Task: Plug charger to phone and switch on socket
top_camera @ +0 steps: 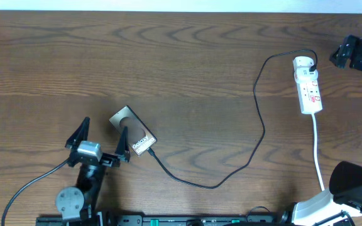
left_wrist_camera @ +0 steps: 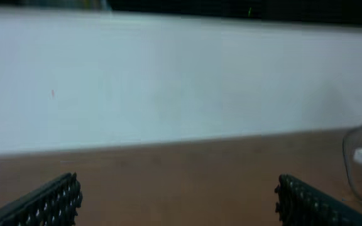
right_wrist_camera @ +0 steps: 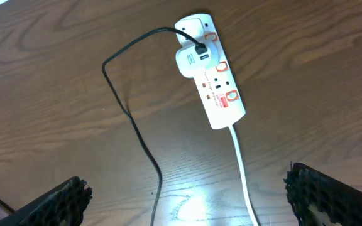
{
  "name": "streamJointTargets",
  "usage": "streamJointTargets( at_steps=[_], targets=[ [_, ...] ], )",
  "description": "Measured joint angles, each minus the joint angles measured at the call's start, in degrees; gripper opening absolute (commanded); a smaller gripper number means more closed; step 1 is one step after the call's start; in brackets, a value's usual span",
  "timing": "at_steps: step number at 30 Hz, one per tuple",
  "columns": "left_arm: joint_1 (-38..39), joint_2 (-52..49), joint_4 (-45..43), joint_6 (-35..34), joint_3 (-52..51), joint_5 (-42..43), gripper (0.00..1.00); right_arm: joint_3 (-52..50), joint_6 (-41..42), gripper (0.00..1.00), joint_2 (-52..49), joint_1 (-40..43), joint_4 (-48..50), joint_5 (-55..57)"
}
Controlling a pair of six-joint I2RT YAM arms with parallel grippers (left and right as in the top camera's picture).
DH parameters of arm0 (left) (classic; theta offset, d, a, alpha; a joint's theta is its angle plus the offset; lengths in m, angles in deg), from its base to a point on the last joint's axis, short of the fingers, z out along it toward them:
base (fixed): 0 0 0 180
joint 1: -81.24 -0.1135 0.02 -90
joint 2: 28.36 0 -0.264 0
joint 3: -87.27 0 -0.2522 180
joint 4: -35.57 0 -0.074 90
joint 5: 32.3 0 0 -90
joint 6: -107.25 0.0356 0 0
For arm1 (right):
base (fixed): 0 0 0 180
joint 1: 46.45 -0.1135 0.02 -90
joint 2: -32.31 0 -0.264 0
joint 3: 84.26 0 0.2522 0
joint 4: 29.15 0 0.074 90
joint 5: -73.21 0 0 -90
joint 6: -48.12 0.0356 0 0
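Trailing charger cable [top_camera: 261, 129]: thin and black, plug tip at the lower right corner of the phone [top_camera: 132, 131]; cannot tell whether the tip is seated in the port; sags in a loop to the lower right of the phone, then climbs away far to its right.
phone: lies flat on the wooden table [top_camera: 168, 63], turned diagonally, silvery-brown face up, white "Galaxy" lettering at the end nearest the cable tip.
cable's far end: enters a white USB adapter [right_wrist_camera: 190, 63], well to the right of the phone.
socket [top_camera: 309, 85]: narrow white strip with red markings, far right of the phone and nearer the table's far edge; adapter plugged in near its rounded end; white cord [top_camera: 318, 150] leaves the opposite end; switch position too small to tell.
left gripper [top_camera: 105, 124]: just left of the phone, jaws spread wide with nothing between them; one finger high above the table near the phone's edge in the picture, not touching it.
right gripper [right_wrist_camera: 187, 179]: far right of the phone, beyond the socket, jaws spread wide, holding nothing.
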Motion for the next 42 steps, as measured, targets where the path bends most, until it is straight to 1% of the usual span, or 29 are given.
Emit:
streamJointTargets(
  at_steps=[4,6,10,12,20,31,38,42],
  targets=[
    [0.00,0.04,1.05,0.00,0.00,0.00,0.98,0.00,0.00,0.99,0.00,0.00,0.00,0.02],
    [0.00,0.07,4.02,0.00,0.00,0.02,0.98,0.00,0.00,0.99,0.00,0.00,-0.02,0.00],
    [0.00,-0.11,12.76,-0.61,0.04,-0.24,0.98,0.00,0.00,0.99,0.00,0.00,-0.02,0.02],
    [0.00,0.00,13.86,-1.29,0.52,-0.92,0.98,0.00,0.00,0.99,0.00,0.00,0.02,0.02],
    [0.00,0.04,14.64,-2.16,0.92,-5.16,0.98,0.00,0.15,0.99,0.00,0.00,-0.02,0.02],
    [0.00,0.04,15.85,-2.58,1.09,-14.80,0.98,0.00,0.15,0.99,0.00,0.00,-0.02,0.02],
    [0.02,0.04,15.93,-2.60,1.09,-16.24,0.98,0.00,0.15,0.99,0.00,0.00,-0.02,0.02],
    [1.66,0.04,15.93,-2.97,1.09,-16.20,0.98,0.00,0.15,0.99,0.00,0.00,-0.02,0.02]
  ],
)
